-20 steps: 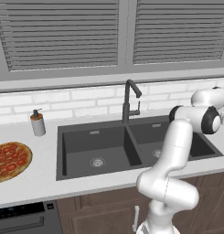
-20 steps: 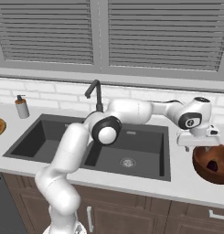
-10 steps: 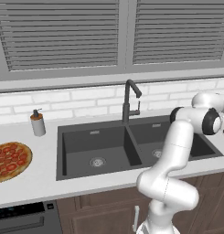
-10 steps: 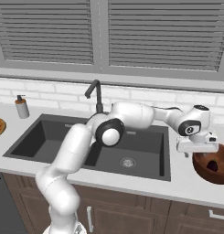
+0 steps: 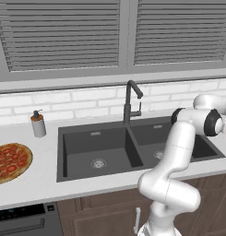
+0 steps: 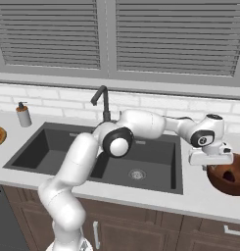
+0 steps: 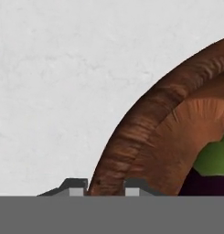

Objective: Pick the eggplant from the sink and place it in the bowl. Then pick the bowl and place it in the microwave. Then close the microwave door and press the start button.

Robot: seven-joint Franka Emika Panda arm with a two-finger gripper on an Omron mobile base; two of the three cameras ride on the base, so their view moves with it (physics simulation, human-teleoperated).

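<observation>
The reddish-brown wooden bowl (image 6: 215, 172) stands on the white counter right of the dark double sink (image 6: 116, 159) (image 5: 133, 147). The eggplant (image 7: 204, 185), dark purple with a green stem end, lies inside the bowl (image 7: 145, 123). My gripper (image 6: 210, 166) (image 7: 106, 186) reaches down over the bowl's left rim. One fingertip stands outside the thick rim and one inside, both pressed against the wood. The microwave and its door are out of view.
A dark arched faucet (image 5: 131, 99) (image 6: 103, 100) rises behind the sink. A soap dispenser (image 5: 38, 124) (image 6: 23, 115) and a pizza (image 5: 8, 161) sit on the counter to the left. The tiled wall and window blinds close off the back.
The hand has come down onto the bowl's left rim. Its fingers, wide apart before, have drawn in against the rim.
</observation>
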